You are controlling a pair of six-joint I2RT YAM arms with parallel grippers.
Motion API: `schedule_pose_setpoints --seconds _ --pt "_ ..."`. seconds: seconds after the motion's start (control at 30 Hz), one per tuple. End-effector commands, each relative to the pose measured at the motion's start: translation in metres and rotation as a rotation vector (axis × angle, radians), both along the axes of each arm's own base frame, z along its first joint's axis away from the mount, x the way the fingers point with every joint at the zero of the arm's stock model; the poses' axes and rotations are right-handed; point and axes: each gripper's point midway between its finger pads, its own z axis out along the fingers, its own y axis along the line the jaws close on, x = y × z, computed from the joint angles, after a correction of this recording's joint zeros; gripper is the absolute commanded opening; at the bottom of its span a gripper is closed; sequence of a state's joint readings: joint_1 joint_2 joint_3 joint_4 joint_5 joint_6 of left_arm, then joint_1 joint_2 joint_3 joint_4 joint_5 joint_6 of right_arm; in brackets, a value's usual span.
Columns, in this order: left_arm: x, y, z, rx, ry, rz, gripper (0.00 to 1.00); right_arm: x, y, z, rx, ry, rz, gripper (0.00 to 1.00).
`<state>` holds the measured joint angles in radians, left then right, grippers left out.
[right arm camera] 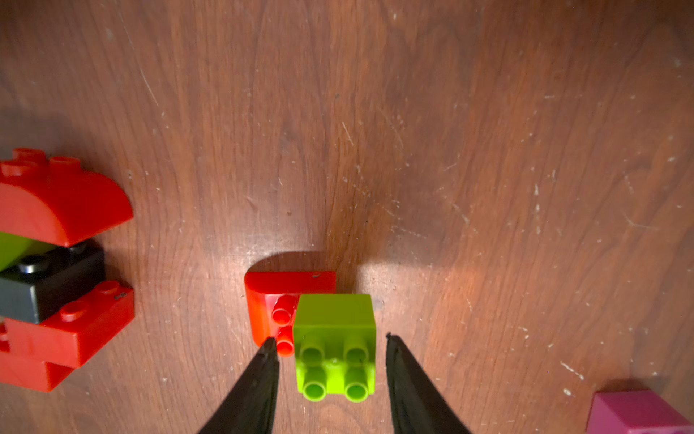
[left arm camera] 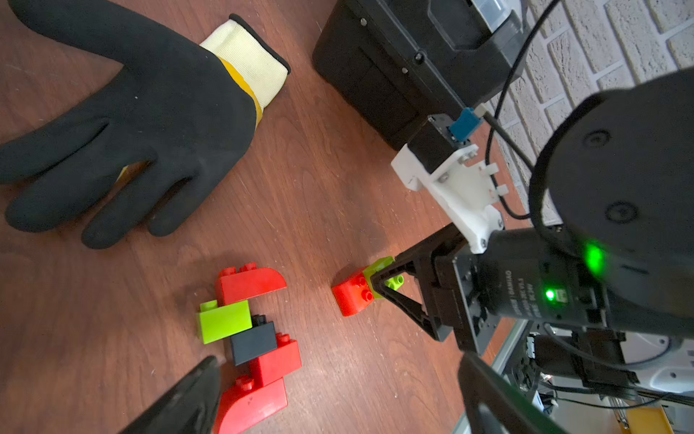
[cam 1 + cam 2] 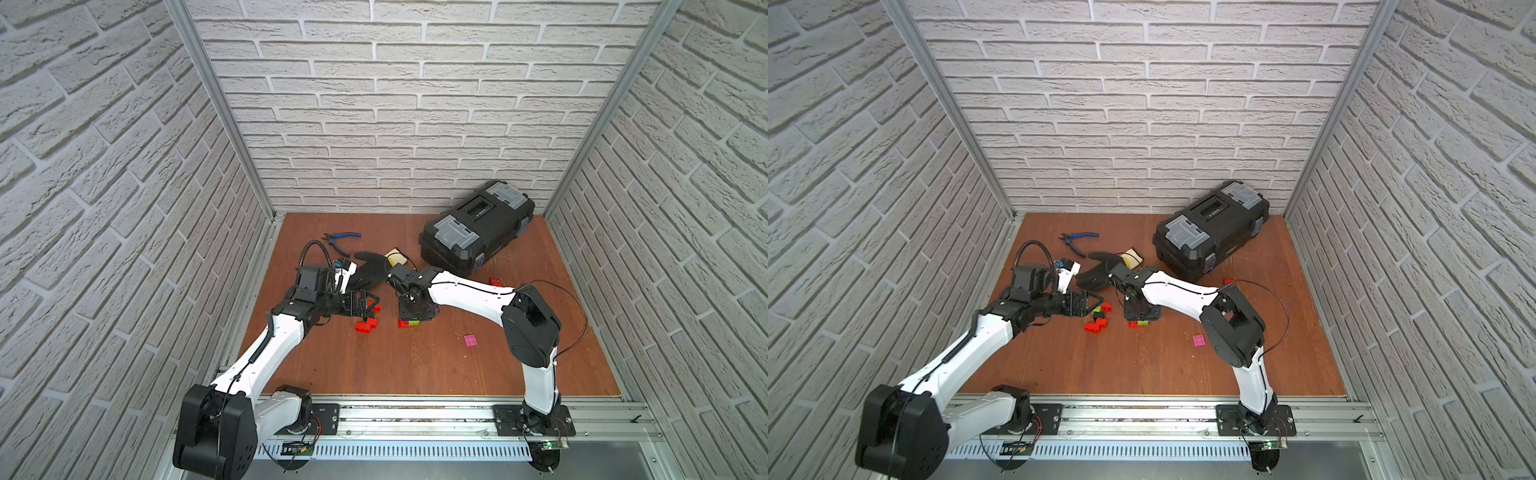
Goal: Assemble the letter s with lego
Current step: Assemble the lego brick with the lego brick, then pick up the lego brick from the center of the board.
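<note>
The lego lies on the wooden floor (image 3: pixel 415 365). A joined group of red, lime green and black bricks (image 2: pixel 255 342) (image 3: pixel 368 323) rests beside my left gripper (image 2: pixel 338 362), which is wide open with one finger next to the group's lowest red piece. A lime green brick (image 1: pixel 334 338) joined to a red curved brick (image 1: pixel 270 297) lies on its side between the fingers of my right gripper (image 1: pixel 329 339). These stand open, with a gap on the green brick's right side. A pink brick (image 3: pixel 470 340) and a red brick (image 3: pixel 496 281) lie apart.
A black work glove (image 2: pixel 150 112) lies just behind both grippers. A black toolbox (image 3: pixel 478 226) stands at the back right, and blue-handled pliers (image 3: pixel 340 241) lie at the back left. The two grippers are close together in both top views.
</note>
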<state>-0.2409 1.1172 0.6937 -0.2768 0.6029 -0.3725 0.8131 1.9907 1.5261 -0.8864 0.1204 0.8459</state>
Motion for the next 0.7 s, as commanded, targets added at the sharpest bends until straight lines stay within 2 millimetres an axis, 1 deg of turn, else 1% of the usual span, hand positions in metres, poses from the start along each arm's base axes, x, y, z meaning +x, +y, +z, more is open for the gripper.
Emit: schedule_pose_setpoints --seconds 0.0,0.13,0.33,0.47,0.53,0.6,0.63,0.67 --pt "0.006 0.005 0.002 -0.011 -0.010 0.034 0.98 0.006 0.000 0.033 0.022 -0.075 0.026 0.50" --pt "0.012 0.017 -0.001 0.017 -0.012 0.089 0.98 0.013 -0.002 0.048 0.052 -0.142 0.068 0.53" --pt "0.019 0.034 -0.004 0.099 -0.033 0.155 0.98 0.023 -0.013 0.071 0.104 -0.241 0.120 0.58" --pt "0.022 0.041 -0.006 0.142 -0.042 0.175 0.98 0.025 -0.016 0.083 0.152 -0.294 0.183 0.64" --pt "0.021 0.044 -0.007 0.166 -0.038 0.177 0.98 0.025 -0.017 0.085 0.175 -0.302 0.209 0.67" --pt "0.022 0.049 -0.003 0.201 -0.046 0.190 0.98 0.024 -0.018 0.087 0.204 -0.310 0.237 0.70" --pt "0.023 0.054 0.000 0.232 -0.056 0.203 0.98 0.024 -0.018 0.089 0.217 -0.321 0.248 0.75" --pt "0.024 0.060 0.003 0.268 -0.065 0.216 0.98 0.023 -0.018 0.090 0.232 -0.335 0.266 0.77"
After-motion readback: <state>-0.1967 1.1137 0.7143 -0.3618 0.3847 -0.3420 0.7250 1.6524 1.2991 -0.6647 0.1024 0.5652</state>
